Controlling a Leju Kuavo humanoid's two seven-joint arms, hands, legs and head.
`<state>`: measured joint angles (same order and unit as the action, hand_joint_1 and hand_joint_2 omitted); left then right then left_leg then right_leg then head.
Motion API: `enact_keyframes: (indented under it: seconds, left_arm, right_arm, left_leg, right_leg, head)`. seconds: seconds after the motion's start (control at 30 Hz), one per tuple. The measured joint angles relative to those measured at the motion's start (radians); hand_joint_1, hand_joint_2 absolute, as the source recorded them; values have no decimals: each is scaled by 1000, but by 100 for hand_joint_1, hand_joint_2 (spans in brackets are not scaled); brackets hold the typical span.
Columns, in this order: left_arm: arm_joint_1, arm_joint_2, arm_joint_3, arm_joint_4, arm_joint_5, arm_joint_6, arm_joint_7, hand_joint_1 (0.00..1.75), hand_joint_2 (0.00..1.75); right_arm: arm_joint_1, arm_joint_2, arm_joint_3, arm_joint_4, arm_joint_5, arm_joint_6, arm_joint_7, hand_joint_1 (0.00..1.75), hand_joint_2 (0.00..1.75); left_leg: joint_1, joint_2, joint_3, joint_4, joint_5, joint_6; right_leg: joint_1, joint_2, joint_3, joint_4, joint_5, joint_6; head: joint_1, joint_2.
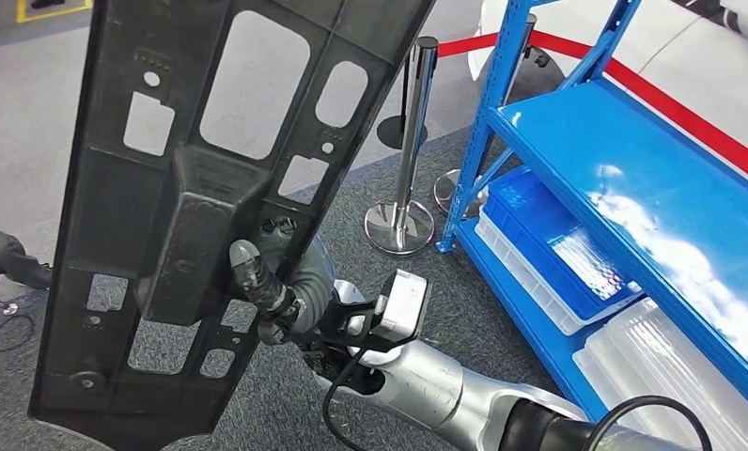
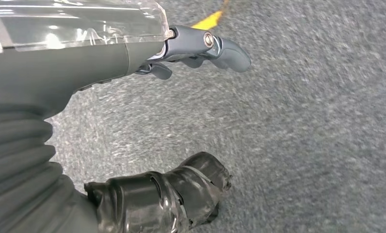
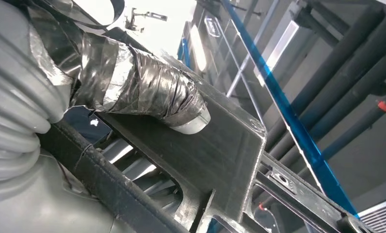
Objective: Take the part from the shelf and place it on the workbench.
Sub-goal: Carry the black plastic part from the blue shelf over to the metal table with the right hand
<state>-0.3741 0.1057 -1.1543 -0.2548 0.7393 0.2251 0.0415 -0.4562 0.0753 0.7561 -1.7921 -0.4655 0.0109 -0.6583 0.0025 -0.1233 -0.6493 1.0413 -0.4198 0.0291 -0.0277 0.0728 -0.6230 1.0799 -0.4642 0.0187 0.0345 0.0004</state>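
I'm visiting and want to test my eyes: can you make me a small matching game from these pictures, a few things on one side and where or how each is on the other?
Things:
1. black part
2. left hand
3. blue bin
4. metal post

Descriptions:
A. stands on the carpet beside the shelf
B. sits on a lower level of the blue shelf
C. held up by the right hand
D. holds nothing, above grey carpet

Pairs: 1-C, 2-D, 3-B, 4-A
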Motion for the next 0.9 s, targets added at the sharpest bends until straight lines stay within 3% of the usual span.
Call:
enact_keyframes:
  seconds: [0.03, 0.1, 0.17, 0.23, 0.3, 0.33, 0.37, 0.4, 0.47, 0.53, 0.6, 0.63, 0.67, 0.73, 0.8, 0.83, 0.87, 0.9]
  left_arm:
    - [-1, 0, 0, 0, -6, -2, 6, 0, 175]
    - [-3, 0, 0, 0, -20, -7, 27, 0, 175]
    - [-8, -4, 0, 0, -31, -10, 47, 0, 175]
    - [-21, -11, 0, 0, -39, -10, 59, 0, 175]
    - [-36, -20, 0, 0, -48, -9, 74, 0, 175]
    - [-41, -25, -1, 0, -53, -7, 87, 0, 175]
    - [-47, -29, -1, 0, -59, -5, 103, 0, 175]
    - [-52, -34, -2, 0, -66, -3, 118, 0, 175]
    - [-70, -43, -5, 0, -78, -5, 138, 0, 175]
    - [-88, -53, -8, 0, -85, -11, 146, 0, 175]
    - [-94, -57, -10, 0, -88, -15, 148, 0, 175]
    - [-94, -59, -11, 0, -90, -18, 147, 0, 175]
    - [-95, -62, -12, 1, -92, -23, 147, 0, 175]
    - [-104, -67, -13, 1, -100, -44, 147, 0, 175]
    - [-114, -71, -15, 2, -111, -67, 152, 0, 175]
    - [-119, -76, -20, 2, -120, -77, 161, 0, 175]
    - [-124, -81, -28, 2, -130, -85, 175, 0, 175]
    - [-132, -88, -40, 2, -140, -91, 193, 0, 175]
  right_arm:
    - [2, 0, 0, 1, 1, -13, 2, 175, 175]
    - [6, -1, 0, 0, 4, -42, 11, 175, 175]
    - [10, -1, 0, -4, 6, -67, 23, 175, 175]
    - [14, -1, 0, -10, 12, -88, 31, 175, 175]
    - [24, -1, 0, -15, 20, -115, 38, 175, 175]
    - [32, -1, 0, -19, 19, -128, 41, 175, 175]
    - [39, -1, 0, -22, 16, -138, 43, 175, 175]
    - [45, -1, 0, -28, 8, -144, 45, 175, 175]
    - [51, -1, 0, -41, -7, -148, 45, 175, 175]
    - [55, 0, 0, -53, -14, -152, 44, 175, 175]
    - [60, 0, 0, -61, -14, -159, 45, 175, 175]
    - [61, 1, 0, -65, -14, -163, 45, 175, 175]
    - [62, 1, 0, -69, -12, -166, 46, 175, 175]
    - [62, 1, 0, -77, -5, -176, 49, 175, 175]
    - [66, 1, 1, -82, 3, -196, 51, 175, 175]
    - [71, 1, 2, -83, 2, -206, 52, 175, 175]
    - [77, 1, 4, -86, -7, -212, 51, 175, 175]
    - [86, 0, 5, -90, -22, -214, 48, 175, 175]
  left_leg:
    - [2, -12, -6, 2, 1, -7]
    - [7, -25, -14, 0, 5, -19]
    - [5, 22, -32, 32, -12, -30]
    - [4, 91, -83, 134, -61, -40]
    - [10, 115, -139, 243, -98, -46]
    - [12, 118, -147, 259, -94, -47]
    - [13, 121, -136, 235, -72, -47]
    - [13, 129, -105, 177, -39, -44]
    - [3, 167, -37, 48, 5, -34]
    - [-9, 185, -10, -6, 8, -21]
    - [-10, 164, -7, -11, 8, -8]
    - [-7, 154, -2, -17, 9, -3]
    - [-4, 144, 3, -24, 10, 3]
    - [0, 121, 10, -30, 12, 14]
    - [-1, 94, 11, -28, 11, 21]
    - [-2, 79, 11, -26, 10, 21]
    - [-2, 62, 11, -23, 8, 21]
    - [-1, 45, 10, -18, 5, 20]
  right_leg:
    - [0, 9, 6, -14, -3, -3]
    - [2, -12, 11, -21, 0, -14]
    - [-1, -37, 19, -30, 3, -25]
    - [1, -64, 24, -35, 3, -33]
    - [4, -92, 25, -34, 0, -36]
    - [4, -106, 26, -34, -3, -36]
    - [4, -119, 29, -34, -5, -35]
    - [5, -131, 33, -34, -9, -33]
    - [8, -154, 41, -36, -16, -26]
    - [15, -174, 48, -40, -21, -17]
    - [18, -189, 57, -46, -25, -7]
    - [16, -180, 60, -45, -29, -2]
    - [15, -156, 55, -29, -42, 2]
    - [10, -96, 14, 58, -88, 3]
    - [10, -73, -57, 184, -133, 3]
    - [11, -72, -83, 219, -132, 4]
    - [10, -72, -93, 219, -112, 5]
    - [8, -69, -84, 181, -74, 7]
  head:
    - [0, 0]
    - [0, 0]
    - [-3, 0]
    - [-5, 0]
    - [-5, 0]
    - [-5, 0]
    - [-5, 0]
    - [-5, 0]
    - [-5, 0]
    - [-3, 0]
    - [-2, 0]
    - [-1, 0]
    - [-1, 0]
    - [1, 0]
    - [1, 0]
    - [1, 0]
    - [1, 0]
    - [1, 0]
